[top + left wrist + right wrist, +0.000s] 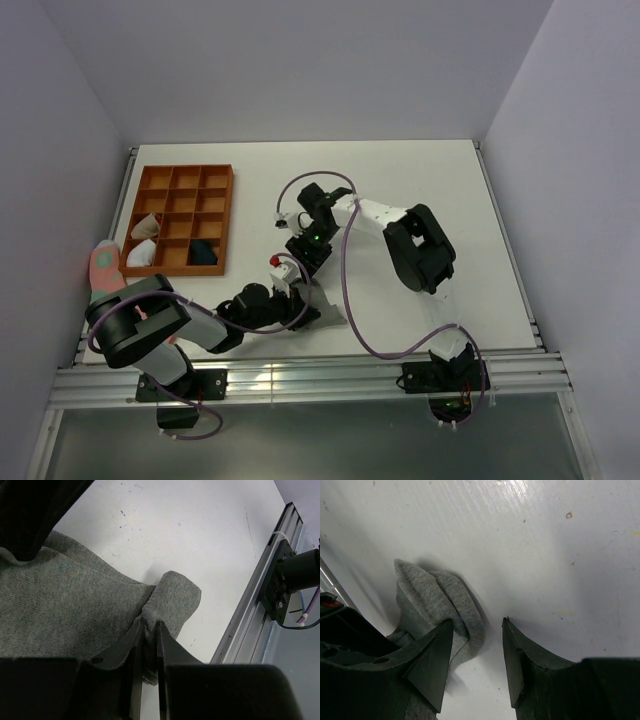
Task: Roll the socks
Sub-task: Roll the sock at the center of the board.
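A grey sock (75, 605) lies flat on the white table near its front edge; in the top view the grey sock (327, 316) shows beside both grippers. My left gripper (150, 623) is shut on a pinched fold of this sock next to its rounded end (177, 597). My right gripper (476, 624) is open over the sock's folded end (447, 597), with its left finger (437, 655) resting against the fabric and its right finger over bare table. In the top view the left gripper (297, 303) and right gripper (298, 266) are close together. A dark navy piece (204, 253) lies in the tray.
An orange compartment tray (185, 178) stands at the back left and holds pale rolled bundles (145, 240). A pink sock (104, 268) lies left of it. The metal rail (250, 620) of the front edge runs just beyond the grey sock.
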Available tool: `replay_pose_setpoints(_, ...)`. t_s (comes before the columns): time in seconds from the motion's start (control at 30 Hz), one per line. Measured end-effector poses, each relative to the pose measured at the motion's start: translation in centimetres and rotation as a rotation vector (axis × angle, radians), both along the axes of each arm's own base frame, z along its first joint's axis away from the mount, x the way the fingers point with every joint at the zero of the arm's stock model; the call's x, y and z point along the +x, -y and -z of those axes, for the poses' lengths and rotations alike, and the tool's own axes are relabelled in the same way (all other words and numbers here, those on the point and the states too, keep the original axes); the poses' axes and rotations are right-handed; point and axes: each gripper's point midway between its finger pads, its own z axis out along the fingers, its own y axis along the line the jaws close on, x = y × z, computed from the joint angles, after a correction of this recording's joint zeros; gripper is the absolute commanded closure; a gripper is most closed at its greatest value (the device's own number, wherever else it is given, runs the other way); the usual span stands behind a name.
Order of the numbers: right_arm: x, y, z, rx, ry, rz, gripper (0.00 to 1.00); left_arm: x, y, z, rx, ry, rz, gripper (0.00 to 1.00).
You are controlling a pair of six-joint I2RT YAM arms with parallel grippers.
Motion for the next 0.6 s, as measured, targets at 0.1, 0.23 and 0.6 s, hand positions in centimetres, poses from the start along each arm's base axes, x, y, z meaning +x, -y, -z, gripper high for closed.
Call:
replay_pose_setpoints(0.1,-0.1,0.0,0.0,0.004,-0.004,-0.002,0.48,-0.1,0.0,0.0,0.0,-0.001,0.003,1.0)
replay_pose_setpoints(0.23,-0.5,-0.2,-0.1,0.022,-0.018,-0.016,0.47,-0.1,0.1,0.1,-0.003,-0.001,0.007,1.0)
replay_pose_setpoints(0.6,-2.5,0.3,-0.2,0.059,-0.067,-0.067,0.46,-0.3,0.2,0.0,-0.009,-0.003,0.02,1.0)
